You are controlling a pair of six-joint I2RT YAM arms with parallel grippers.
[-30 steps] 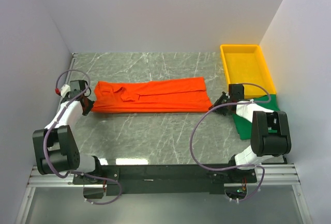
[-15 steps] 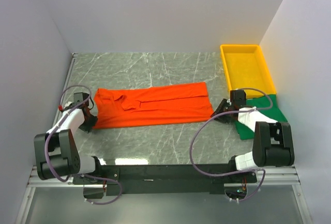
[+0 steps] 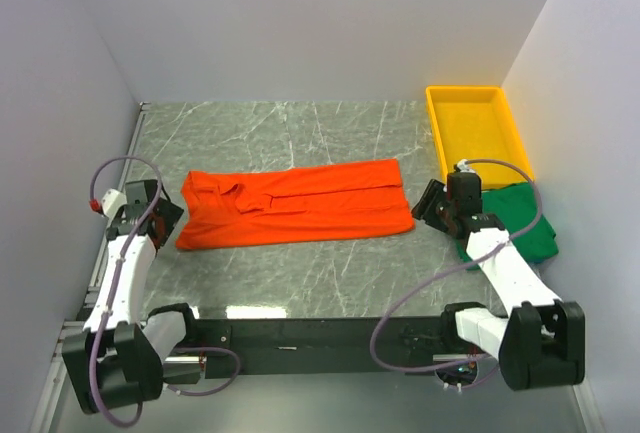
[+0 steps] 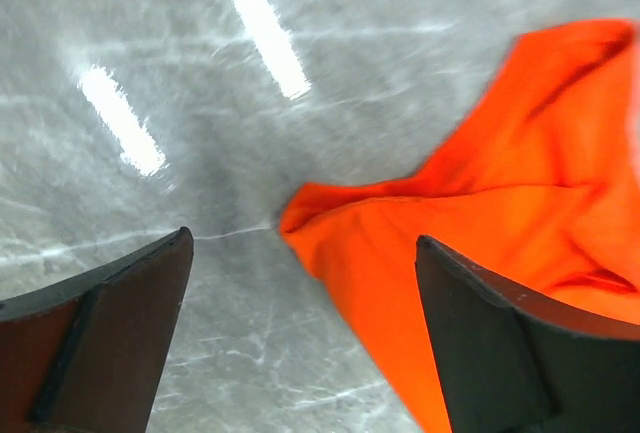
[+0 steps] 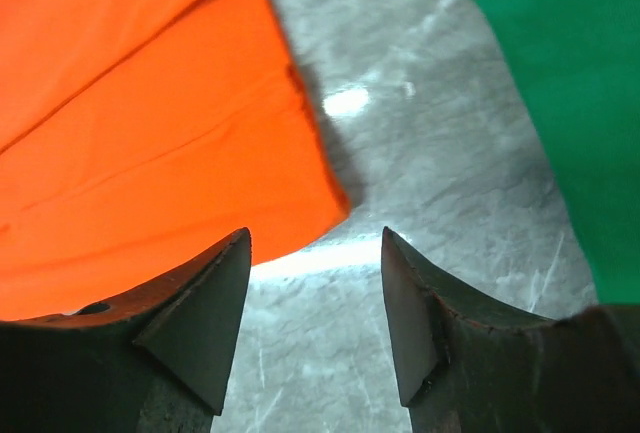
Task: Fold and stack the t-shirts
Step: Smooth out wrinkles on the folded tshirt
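Left pincer [image 4: 302, 245] stands wide open with nothing in it. Its two dark fingers [image 4: 110, 333] frame the left near corner of the orange shirt [image 3: 300, 203], which lies flat on the bench [image 3: 300, 133] between them and touches neither. From above, this pincer hangs just off the orange shirt's left end.

Right pincer [image 5: 315, 241] is parted too, less widely, and grips nothing. Bare bench shows between its fingers. The orange shirt's right near corner lies just ahead of them, with no contact that can be seen. From above, this pincer sits just off the orange shirt's right end.

The orange shirt lies as one long band across the middle of the bench, with a fold line running along it. Its more rumpled end points toward the left arm.

The green shirt [image 3: 520, 221] lies on the bench to the right of the orange shirt, with a strip of bare bench between them, and the right arm passes over its near-left part. The tray [image 3: 437, 138] sits right of the orange shirt and farther back, just beyond the green shirt. Those two touch.
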